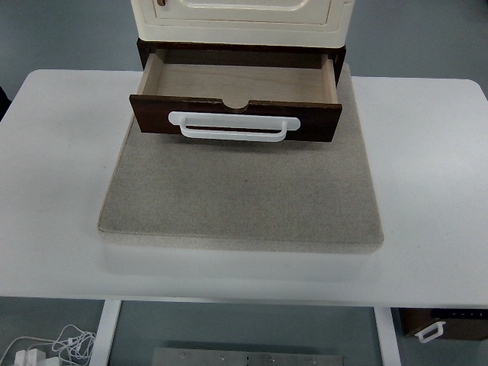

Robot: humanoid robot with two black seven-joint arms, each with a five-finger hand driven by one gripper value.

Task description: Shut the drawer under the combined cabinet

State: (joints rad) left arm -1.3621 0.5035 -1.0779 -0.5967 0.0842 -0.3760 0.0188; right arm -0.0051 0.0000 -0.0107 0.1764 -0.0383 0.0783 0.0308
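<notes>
A dark brown drawer (pixel 235 118) stands pulled out from under a cream cabinet (pixel 240 19) at the back centre. Its pale wooden inside (pixel 236 80) holds nothing. A white bar handle (pixel 232 127) runs across the drawer's front panel. The cabinet and drawer rest on a grey stone-like slab (pixel 240 198) on a white table (pixel 61 191). No robot hand or arm shows in the top view.
The slab's front edge lies near the table's front edge. Below the table's front edge, white cables (pixel 53 347) lie on the floor at the left. A dark brown box with a white handle (pixel 442 324) sits at the lower right.
</notes>
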